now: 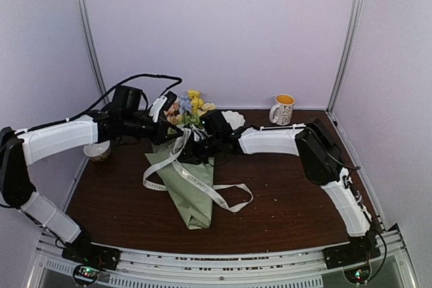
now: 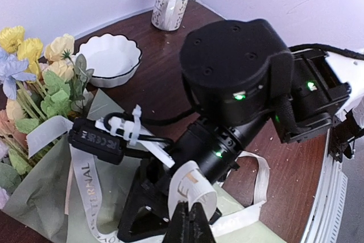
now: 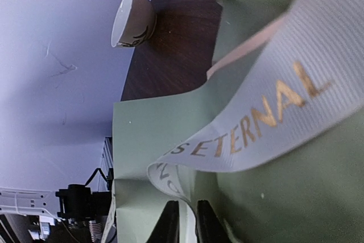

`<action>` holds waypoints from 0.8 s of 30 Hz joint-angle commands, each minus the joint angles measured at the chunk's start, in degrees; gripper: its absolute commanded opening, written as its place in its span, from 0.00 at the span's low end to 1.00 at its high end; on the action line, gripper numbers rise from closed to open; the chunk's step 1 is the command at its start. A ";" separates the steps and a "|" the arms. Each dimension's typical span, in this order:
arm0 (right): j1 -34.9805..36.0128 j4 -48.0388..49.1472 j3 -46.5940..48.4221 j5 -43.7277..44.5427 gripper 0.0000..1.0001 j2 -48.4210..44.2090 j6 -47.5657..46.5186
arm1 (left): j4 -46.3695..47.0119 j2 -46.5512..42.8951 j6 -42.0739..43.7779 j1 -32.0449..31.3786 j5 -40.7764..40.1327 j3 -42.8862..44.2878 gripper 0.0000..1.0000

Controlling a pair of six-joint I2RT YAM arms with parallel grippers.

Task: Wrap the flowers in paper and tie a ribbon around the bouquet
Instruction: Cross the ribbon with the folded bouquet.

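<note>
The wrapped bouquet (image 1: 189,187) lies left of the mug (image 1: 283,109), with the ribbon (image 1: 223,202) looped loosely over it. The left claw (image 2: 188,211) pinches the ribbon; I cannot tell if the right claw (image 3: 186,220) grips it. Tying looks part done, so next the loops need pulling snug into a bow.

Dark wooden table (image 1: 290,200) under bouquet (image 1: 189,187), ribbon (image 1: 229,204), white bowl (image 1: 234,119), mug (image 1: 283,109), small cup (image 1: 98,151)

Lilac walls (image 1: 216,25); dark wooden table (image 1: 290,197)

left claw (image 2: 187,213): pinched shut | right claw (image 3: 186,221): narrowly parted | facing each other
</note>
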 commanded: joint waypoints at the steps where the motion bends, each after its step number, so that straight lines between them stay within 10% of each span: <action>1: -0.24 8.32 -6.48 0.82 0.18 -8.18 3.47 | 2.01 5.19 0.61 0.33 -0.91 1.41 0.00; 24: -1.74 14.04 -17.28 4.21 0.39 -13.38 3.77 | 6.82 14.20 -3.82 2.71 -0.73 0.15 0.00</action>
